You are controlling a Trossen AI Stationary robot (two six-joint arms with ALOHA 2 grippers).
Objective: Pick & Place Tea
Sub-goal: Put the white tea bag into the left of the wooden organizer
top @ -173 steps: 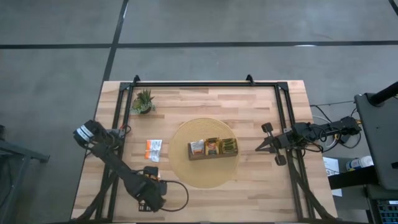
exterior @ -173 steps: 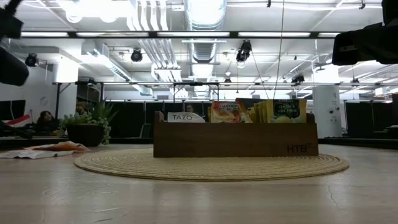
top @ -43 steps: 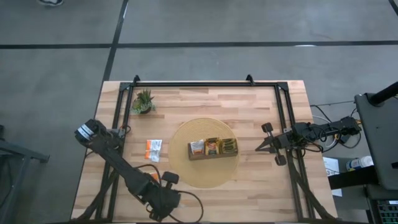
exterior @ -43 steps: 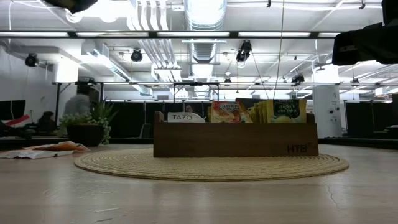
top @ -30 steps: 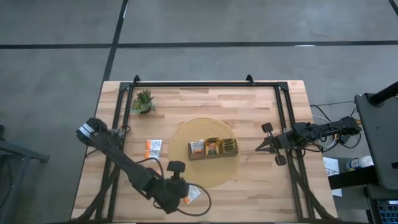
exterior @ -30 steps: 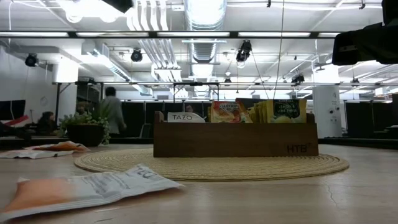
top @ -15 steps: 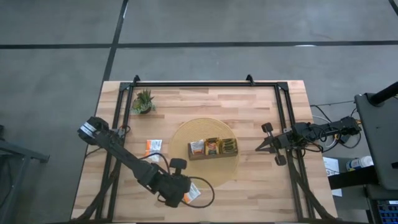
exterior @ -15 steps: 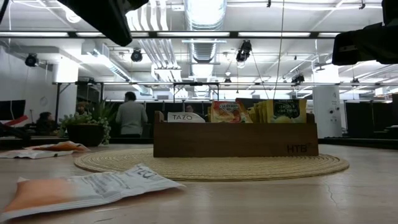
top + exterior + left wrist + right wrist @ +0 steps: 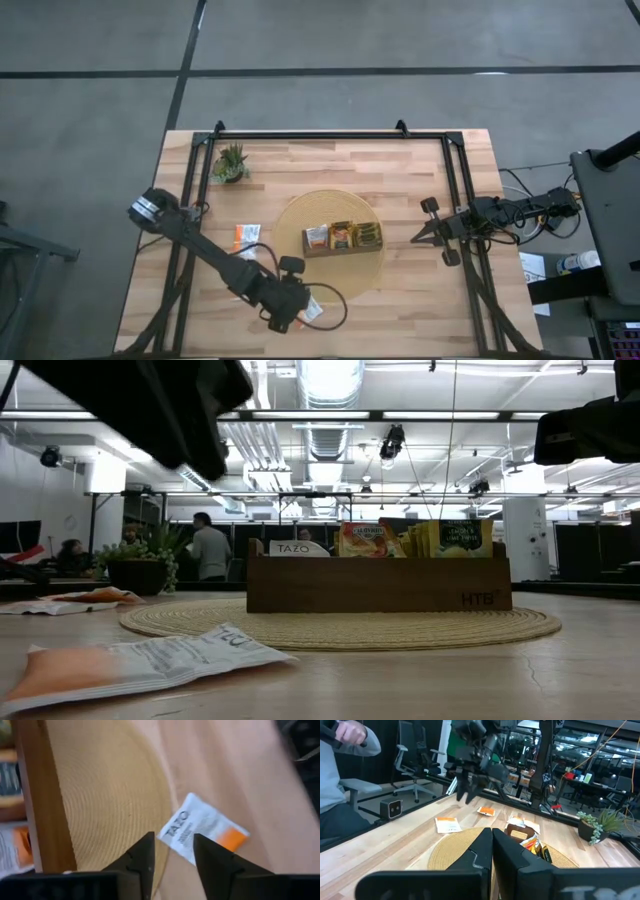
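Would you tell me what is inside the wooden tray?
The wooden tray holds upright tea sachets: white, orange and yellow-green ones. Its front wall hides their lower halves.

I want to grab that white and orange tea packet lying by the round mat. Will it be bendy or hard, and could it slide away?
The white-and-orange sachet is probably bendy: in the low view it lies thin and slightly puckered. It looks light, and on the smooth wooden table a push would likely slide it.

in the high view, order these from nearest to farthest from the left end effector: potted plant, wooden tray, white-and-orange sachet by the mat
1. white-and-orange sachet, just beside the left end effector, at the mat's near edge
2. wooden tray, on the mat at mid-table
3. potted plant, far left corner
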